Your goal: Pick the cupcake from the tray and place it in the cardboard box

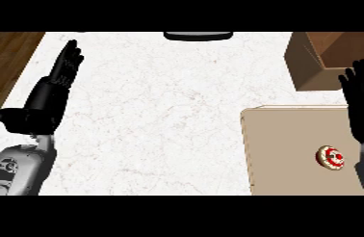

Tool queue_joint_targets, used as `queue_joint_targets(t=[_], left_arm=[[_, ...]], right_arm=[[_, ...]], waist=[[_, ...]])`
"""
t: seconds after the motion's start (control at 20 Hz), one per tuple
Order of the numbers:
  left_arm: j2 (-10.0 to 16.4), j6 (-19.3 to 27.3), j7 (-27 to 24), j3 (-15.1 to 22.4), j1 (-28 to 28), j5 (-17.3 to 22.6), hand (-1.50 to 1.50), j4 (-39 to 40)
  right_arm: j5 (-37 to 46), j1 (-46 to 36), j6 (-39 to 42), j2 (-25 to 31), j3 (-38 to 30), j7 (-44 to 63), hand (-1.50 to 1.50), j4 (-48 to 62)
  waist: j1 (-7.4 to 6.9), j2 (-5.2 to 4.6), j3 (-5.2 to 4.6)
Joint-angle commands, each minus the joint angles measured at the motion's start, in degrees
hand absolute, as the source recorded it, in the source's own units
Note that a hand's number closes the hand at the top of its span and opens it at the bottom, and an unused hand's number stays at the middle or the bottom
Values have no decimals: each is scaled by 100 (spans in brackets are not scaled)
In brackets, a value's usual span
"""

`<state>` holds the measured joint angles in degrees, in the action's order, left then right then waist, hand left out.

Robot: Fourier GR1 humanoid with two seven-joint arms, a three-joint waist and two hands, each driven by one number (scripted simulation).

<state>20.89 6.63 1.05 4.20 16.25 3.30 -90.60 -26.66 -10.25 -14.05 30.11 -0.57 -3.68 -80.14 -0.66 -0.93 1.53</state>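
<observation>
While near the cupcake [331,157], right hand [354,106] straight-fingered.

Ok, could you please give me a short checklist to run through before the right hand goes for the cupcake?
1. Cupcake on the tray: ok, it sits untouched near the tray's right side.
2. Right hand free: ok, fingers straight, holding nothing, at the view's right edge.
3. Cardboard box open: ok, its open top shows beyond the tray.
4. Box free of contents: cannot tell, the view's edge cuts off part of the inside.
5. Left hand out of the way: ok, open, resting at the counter's left.
6. Way from cupcake to box: ok, nothing shows between them.
</observation>
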Motion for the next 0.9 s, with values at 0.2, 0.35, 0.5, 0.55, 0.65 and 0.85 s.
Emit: queue_joint_targets(t=[0.2, 0.35, 0.5, 0.55, 0.65, 0.85], left_arm=[[-104, -189, 571, -554, -1031, 878, 0, 95], [-392, -90, 927, -495, -1136, 1104, 0, 126], [-204, -323, 1012, -745, -1482, 1421, 0, -109], [-246, -285, 893, -772, -1416, 1363, 0, 63], [-137, -447, 1073, -834, -1446, 1515, 0, -78], [-149, -473, 1077, -901, -1263, 1540, 0, 38]], right_arm=[[-691, 760, 2323, 979, -380, -455, -150, -238], [180, 690, 815, 1059, -1272, -1493, -150, 134], [-94, 1507, 2045, 940, -1562, -3091, -150, 20], [-11, 1621, 2183, 882, -1543, -3413, -150, -146], [0, 1833, 2691, 1266, -1767, -3628, -150, -219], [831, 2409, 2747, 1764, -1630, -3515, -150, -672]], waist=[[55, 131, -148], [150, 130, -135], [191, 163, -126], [213, 137, -138], [173, 126, -146], [164, 106, -156]])
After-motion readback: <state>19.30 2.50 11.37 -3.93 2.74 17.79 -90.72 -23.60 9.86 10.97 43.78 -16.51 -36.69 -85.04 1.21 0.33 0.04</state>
